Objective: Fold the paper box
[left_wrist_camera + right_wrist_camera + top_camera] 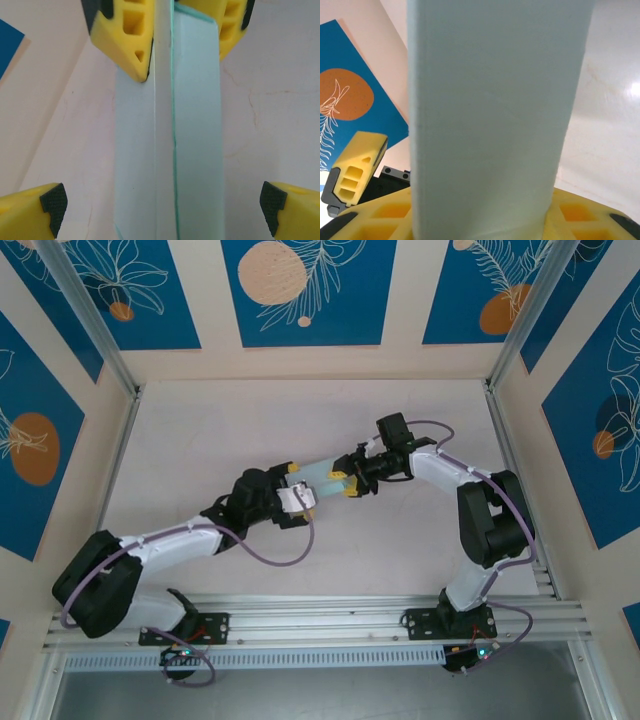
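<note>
Top external view is showing us the paper box sitting about mid-tabletop, stretched between the two arms, and we cannot tell whether it is resting on the surface or hanging just above it. We are seeing the left end effector at the box's left, nearer end and the right end effector at its right end. From the left wrist, we are looking along the pale blue card, which is running away from us as a long narrow folded form with a crease and a thin teal edge down its length. The left arm's own fingertips are standing spread wide on either side, well clear of the card and touching nothing. At the far end, the right arm's yellow fingers are pressing in from both sides, so the right end effector is grasping the paper box. From the right wrist, we are seeing the card rising upright from between its yellow fingers.
</note>
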{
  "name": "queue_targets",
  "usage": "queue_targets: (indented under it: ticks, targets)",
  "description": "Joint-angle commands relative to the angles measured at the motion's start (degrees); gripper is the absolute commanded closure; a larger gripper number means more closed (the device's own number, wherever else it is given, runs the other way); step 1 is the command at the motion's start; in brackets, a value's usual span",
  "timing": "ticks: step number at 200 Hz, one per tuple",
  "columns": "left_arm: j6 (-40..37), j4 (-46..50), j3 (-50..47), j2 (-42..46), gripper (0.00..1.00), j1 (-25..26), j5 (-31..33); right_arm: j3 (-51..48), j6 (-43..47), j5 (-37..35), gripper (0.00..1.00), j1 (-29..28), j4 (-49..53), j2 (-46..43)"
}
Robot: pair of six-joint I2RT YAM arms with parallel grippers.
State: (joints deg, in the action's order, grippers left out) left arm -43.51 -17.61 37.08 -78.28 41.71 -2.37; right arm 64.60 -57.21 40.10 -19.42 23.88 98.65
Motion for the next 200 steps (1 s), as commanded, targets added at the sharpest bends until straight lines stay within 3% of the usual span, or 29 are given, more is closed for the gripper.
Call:
queue_targets:
  ticks: [1, 35, 50, 67, 75, 137, 161, 200]
  targets:
    - [-4.7, 6.3, 4.12, -2.86, 0.0, 1.59, 5.89, -0.06, -0.39, 5.32, 0.54, -0.01, 3.02, -2.15]
    - [-2.67, 8.03, 6.75, -5.01, 0.05, 1.8, 10.16, -0.04, 0.41, 6.59, 0.53, -0.01, 4.41, -1.47]
    - [-2.08, 9.64, 7.57, -4.45, 0.2, 1.79, 9.31, 0.24, 1.59, 6.57, 0.51, -0.01, 5.85, -1.45]
    - [-1.11, 13.05, 9.14, -3.99, 0.43, 1.79, 7.82, 0.48, 2.92, 6.38, 0.49, 0.3, 7.53, -1.27]
    - [-0.69, 15.79, 10.33, -3.85, 0.48, 1.79, 6.61, 0.24, 3.07, 6.27, 0.47, 0.48, 7.61, -1.35]
    - [-0.35, 33.73, 18.35, -3.91, 0.55, 1.14, 3.39, -1.01, 4.53, 5.61, 0.24, 2.58, 7.77, -3.38]
    - [0.92, 42.7, 23.08, -4.47, 0.55, -0.6, -0.55, -2.31, 6.77, 3.6, 0.16, 4.69, 9.12, -6.07]
    - [2.53, 56.54, 31.51, -9.57, 0.52, -4.58, -9.86, -6.02, 10.42, -0.35, 0.14, 10.41, 9.98, -11.29]
